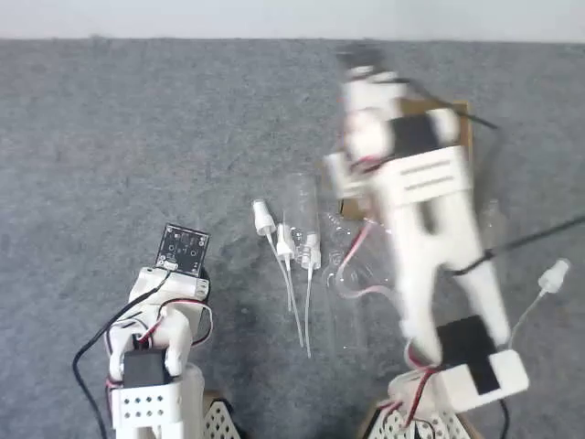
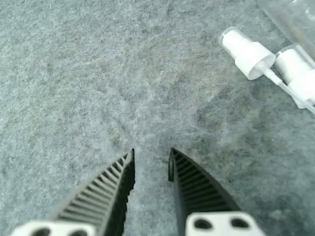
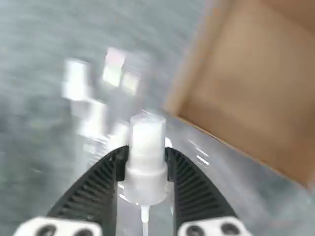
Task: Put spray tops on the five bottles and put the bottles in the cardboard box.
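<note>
The right tool (image 3: 145, 151) is clamped on a spray top (image 3: 146, 132), its thin tube hanging down between the jaws, just beside a corner of the cardboard box (image 3: 246, 83). The clear bottles (image 1: 303, 195) lie on their sides near the box, with the loose spray tops (image 1: 285, 240) just beyond them, farther from the box.

To seat this top well, a bottle probably has to be stood up or steadied first. The tube should then go straight into the neck, with no sideways push that could roll the bottle.

The left tool (image 2: 150, 153) hangs slightly open and holds nothing. It is well apart from the box, so it looks free to do the steadying.

The table (image 1: 110, 137) has a grey felt-like cover, which should give some grip. A pale wall (image 1: 183, 18) runs behind the box.
</note>
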{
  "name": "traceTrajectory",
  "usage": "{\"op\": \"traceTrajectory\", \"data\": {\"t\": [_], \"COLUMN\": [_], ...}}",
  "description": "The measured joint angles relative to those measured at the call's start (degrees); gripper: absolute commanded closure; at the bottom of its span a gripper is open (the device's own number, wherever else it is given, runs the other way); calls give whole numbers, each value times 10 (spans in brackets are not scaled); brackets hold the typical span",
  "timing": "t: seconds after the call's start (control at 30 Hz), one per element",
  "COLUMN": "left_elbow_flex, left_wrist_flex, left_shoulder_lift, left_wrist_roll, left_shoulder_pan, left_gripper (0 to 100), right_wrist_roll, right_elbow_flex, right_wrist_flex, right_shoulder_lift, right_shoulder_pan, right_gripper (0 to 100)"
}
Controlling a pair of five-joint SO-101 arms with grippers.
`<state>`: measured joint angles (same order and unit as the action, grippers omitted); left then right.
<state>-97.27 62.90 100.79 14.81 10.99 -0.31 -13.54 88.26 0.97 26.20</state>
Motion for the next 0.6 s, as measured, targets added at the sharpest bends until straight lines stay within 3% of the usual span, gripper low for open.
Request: {"op": "traceTrajectory", "data": {"t": [0.27,0.6], "left_elbow_flex": [0,0], "left_wrist_flex": [0,0], "left_shoulder_lift": [0,0], "left_wrist_roll": [0,0], "left_shoulder_pan": [0,0], "left_gripper": [900,900], "right_wrist_roll": [-110,-215], "right_elbow_flex": [8,8], "right_wrist_flex": [-120,-207], "right_shoulder_lift": [-122,-237], "right_shoulder_pan": [134,148], "right_gripper": [992,991]}}
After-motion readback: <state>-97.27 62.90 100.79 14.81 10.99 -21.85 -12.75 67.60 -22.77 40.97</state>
